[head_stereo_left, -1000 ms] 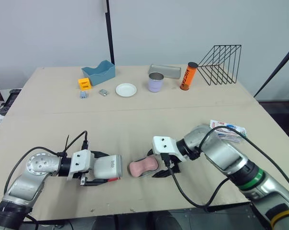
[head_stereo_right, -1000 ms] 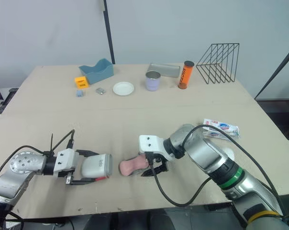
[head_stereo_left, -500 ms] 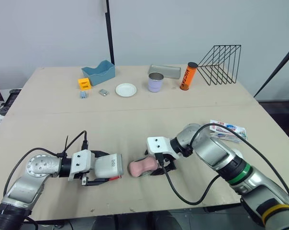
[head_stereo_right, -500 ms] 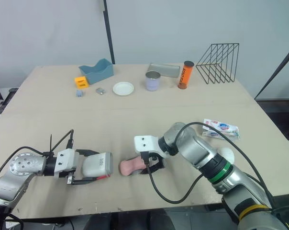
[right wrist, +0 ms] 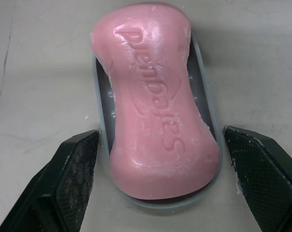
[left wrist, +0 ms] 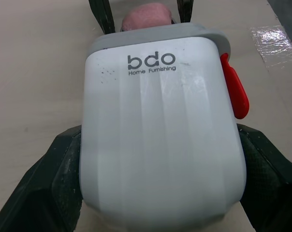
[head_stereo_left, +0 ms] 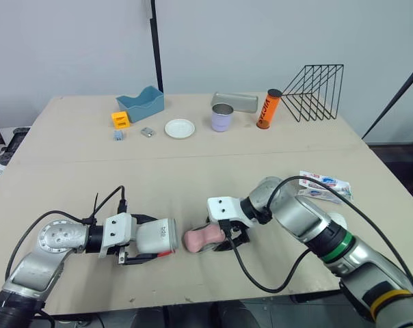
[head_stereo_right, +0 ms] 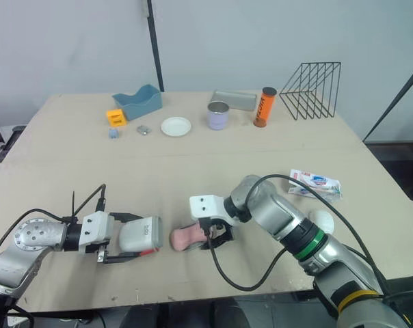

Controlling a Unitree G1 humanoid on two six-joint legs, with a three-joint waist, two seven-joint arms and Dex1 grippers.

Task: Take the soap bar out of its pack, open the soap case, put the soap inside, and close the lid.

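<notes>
Nearest, the left claw [head_stereo_left: 156,239] is pinching the white lid [left wrist: 163,130] of the soap case across its sides. Just beyond its open end, the pink soap bar [right wrist: 155,106] is lying in the grey case base [right wrist: 201,67] on the worktop [head_stereo_left: 193,178]. The right claw [right wrist: 163,159] is standing spread wide astride it, gripping nothing. The bar is likely firm but slick. The lid is looking light and rigid, best gripped across its long sides. Farther off, the pack [head_stereo_left: 324,184] is lying flat.

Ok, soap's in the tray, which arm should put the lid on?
Left. The left gripper holds the white lid right beside the soap in its tray; the right gripper is open, straddling the tray.
</notes>
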